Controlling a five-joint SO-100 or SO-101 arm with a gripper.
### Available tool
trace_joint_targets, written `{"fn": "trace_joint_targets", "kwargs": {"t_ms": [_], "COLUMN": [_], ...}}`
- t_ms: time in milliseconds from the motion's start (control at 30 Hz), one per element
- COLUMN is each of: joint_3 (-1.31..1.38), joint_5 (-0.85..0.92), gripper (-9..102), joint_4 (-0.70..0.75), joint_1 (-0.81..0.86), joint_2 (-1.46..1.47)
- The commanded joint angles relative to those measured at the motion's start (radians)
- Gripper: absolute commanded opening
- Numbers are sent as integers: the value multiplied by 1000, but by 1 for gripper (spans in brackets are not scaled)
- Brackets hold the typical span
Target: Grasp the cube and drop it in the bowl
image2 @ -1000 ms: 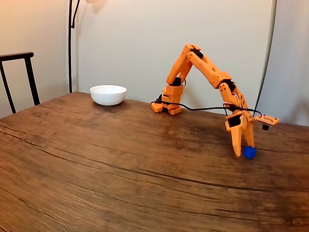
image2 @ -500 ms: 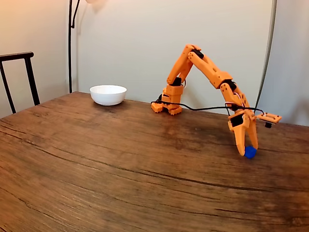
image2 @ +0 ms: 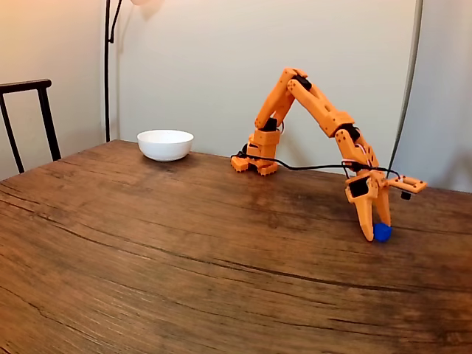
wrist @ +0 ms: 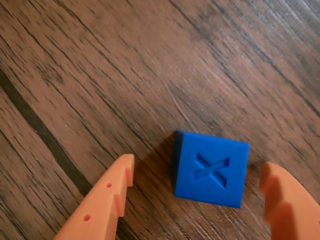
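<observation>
Gripper (image2: 375, 234) shifted slightly right then back left over the last second, low right of frame. Cube (image2: 382, 232) nudged a hair right.

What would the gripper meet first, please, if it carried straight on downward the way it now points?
Probably the wooden table: the gripper is open, its fingers straddling the blue cube, so the tips should reach the wood beside it, though depth is unclear.

We've got a bright blue cube (wrist: 210, 170) with an X pressed into its top face, same blue all over. Our arm (image2: 317, 110) and gripper (wrist: 197, 185) are solid orange. The bowl (image2: 165, 144) is plain glossy white, and the table (image2: 147, 251) is dark-streaked brown woodgrain.
</observation>
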State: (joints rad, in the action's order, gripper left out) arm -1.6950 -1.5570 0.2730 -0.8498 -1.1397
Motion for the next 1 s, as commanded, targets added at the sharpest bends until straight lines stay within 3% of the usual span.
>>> {"fn": "trace_joint_targets", "kwargs": {"t_ms": [0,333,567,767,967], "joint_3": [9,28,14,9,28], "joint_5": [5,49,51,80,77], "gripper": [34,34,33,21,20], "joint_4": [-14,-120,-109,-104,-9], "joint_1": [0,-5,2,6,6], "joint_2": [3,92,91,95,84]}}
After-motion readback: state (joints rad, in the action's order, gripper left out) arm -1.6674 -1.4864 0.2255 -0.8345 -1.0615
